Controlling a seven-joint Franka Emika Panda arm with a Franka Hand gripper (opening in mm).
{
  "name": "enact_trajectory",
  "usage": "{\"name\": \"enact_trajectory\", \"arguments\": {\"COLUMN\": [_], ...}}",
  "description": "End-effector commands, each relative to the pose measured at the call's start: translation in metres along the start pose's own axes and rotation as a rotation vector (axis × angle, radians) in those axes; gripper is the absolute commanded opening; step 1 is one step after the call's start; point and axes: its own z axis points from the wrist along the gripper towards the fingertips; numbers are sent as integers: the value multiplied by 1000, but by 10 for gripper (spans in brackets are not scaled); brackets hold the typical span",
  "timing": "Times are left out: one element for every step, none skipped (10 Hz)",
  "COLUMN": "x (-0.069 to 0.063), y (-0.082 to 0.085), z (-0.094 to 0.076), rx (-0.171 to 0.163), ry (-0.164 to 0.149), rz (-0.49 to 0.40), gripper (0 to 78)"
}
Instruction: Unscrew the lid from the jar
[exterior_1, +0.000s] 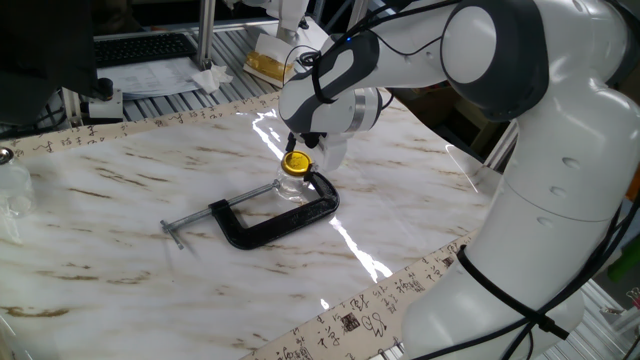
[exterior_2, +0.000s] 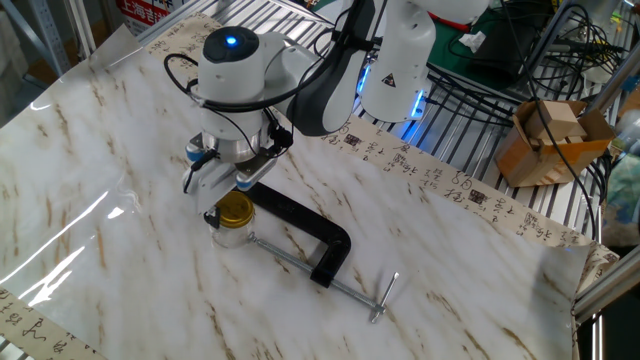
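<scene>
The small clear glass jar (exterior_1: 290, 187) stands upright on the marble table, held between the jaws of a black C-clamp (exterior_1: 281, 217). Its yellow lid (exterior_1: 295, 161) sits on top. My gripper (exterior_1: 304, 141) is down at the lid, with its fingers apart and the lid between them. In the other fixed view the gripper's open fingers are at the lid's sides. The clamp (exterior_2: 303, 227) runs off to the right with its screw handle (exterior_2: 384, 296) on the table.
The clamp's screw bar and handle (exterior_1: 180, 229) stick out to the left. A clear container (exterior_1: 14, 196) stands at the table's left edge. Cardboard boxes (exterior_2: 545, 140) and cables lie beyond the far edge. My arm's bulk (exterior_1: 530, 150) fills the right side.
</scene>
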Motion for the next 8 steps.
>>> {"name": "enact_trajectory", "arguments": {"x": [0,0,0,0,0,0,0,0], "y": [-1,-1,-1,-1,-1,-1,-1,-1], "z": [0,0,0,0,0,0,0,0], "rx": [24,30,31,33,33,33,34,33], "ry": [1,1,2,0,-1,-5,-5,-6], "rz": [-34,-46,-49,-55,-57,-57,-60,-63], "gripper": [774,774,774,774,774,774,774,774]}}
